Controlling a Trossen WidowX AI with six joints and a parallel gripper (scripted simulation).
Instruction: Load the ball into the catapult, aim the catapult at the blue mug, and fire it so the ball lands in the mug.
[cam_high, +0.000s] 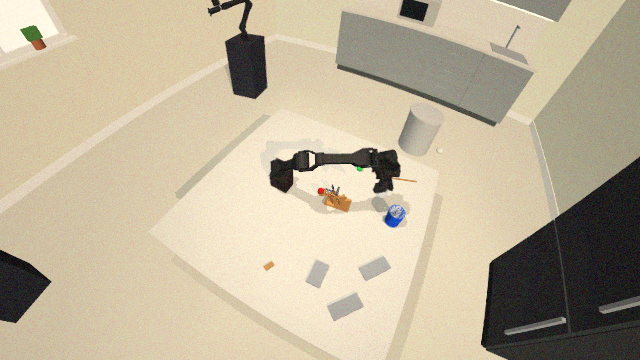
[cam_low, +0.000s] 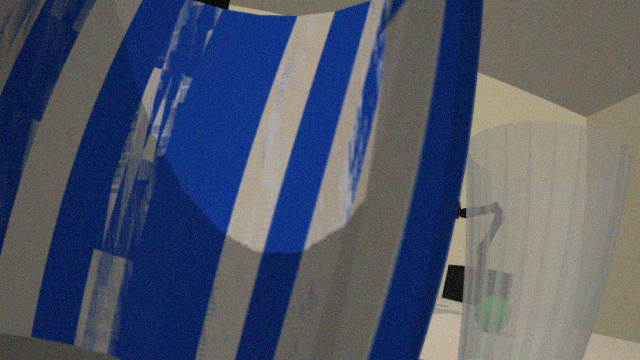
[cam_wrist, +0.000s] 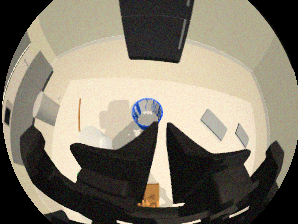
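Note:
The wooden catapult (cam_high: 337, 200) stands mid-mat with a red ball (cam_high: 320, 191) at its left end. The blue striped mug (cam_high: 395, 215) stands to its right and fills the exterior view (cam_low: 225, 175). My gripper (cam_high: 382, 187) hangs high above the mat, just behind the mug. In the wrist view the fingers are closed to a thin gap with nothing between them, pointing toward the mug (cam_wrist: 147, 111); the catapult (cam_wrist: 150, 193) shows below. A clear glass (cam_wrist: 100, 137) stands below the left finger and also shows in the exterior view (cam_low: 542, 240).
A green ball (cam_high: 359, 169) lies under the arm, a thin wooden stick (cam_high: 405, 179) right of the gripper. A grey cylinder (cam_high: 421, 129) and a small white ball (cam_high: 439, 150) sit at the back right. Three grey plates (cam_high: 345, 306) and an orange block (cam_high: 269, 265) lie in front.

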